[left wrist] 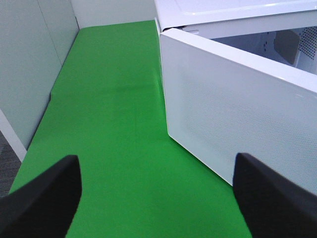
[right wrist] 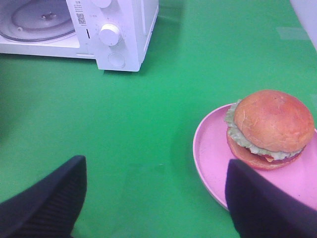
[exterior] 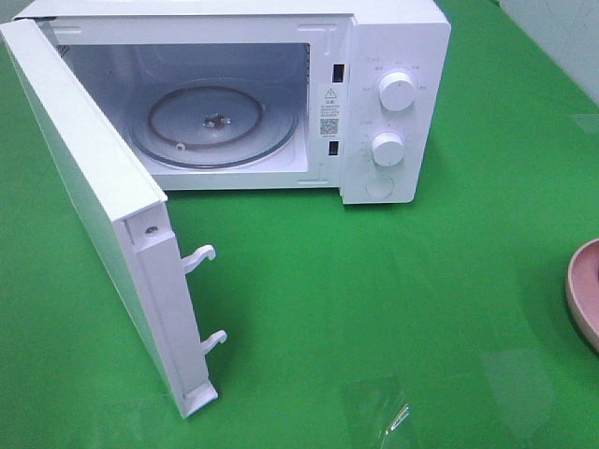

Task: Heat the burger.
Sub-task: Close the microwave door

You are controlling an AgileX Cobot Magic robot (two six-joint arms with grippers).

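Observation:
The burger [right wrist: 270,129], a glossy brown bun with green lettuce frill, sits on a pink plate [right wrist: 210,153] on the green cloth; the exterior high view catches only the plate's rim [exterior: 585,290] at the right edge. My right gripper [right wrist: 156,198] hangs open some way short of the plate, nothing between its black fingers [right wrist: 47,198]. The white microwave [exterior: 393,103] stands at the back with its door [exterior: 94,187] swung wide open and the glass turntable [exterior: 215,126] bare. My left gripper [left wrist: 156,198] is open and empty, facing the outer side of the door [left wrist: 237,114].
Two control knobs [exterior: 398,94] and a round button sit on the microwave's front panel. Door latch hooks [exterior: 201,257] jut from the door's free edge. Green cloth [exterior: 374,309] covers the table; a pale wall panel [left wrist: 29,69] borders it on the left.

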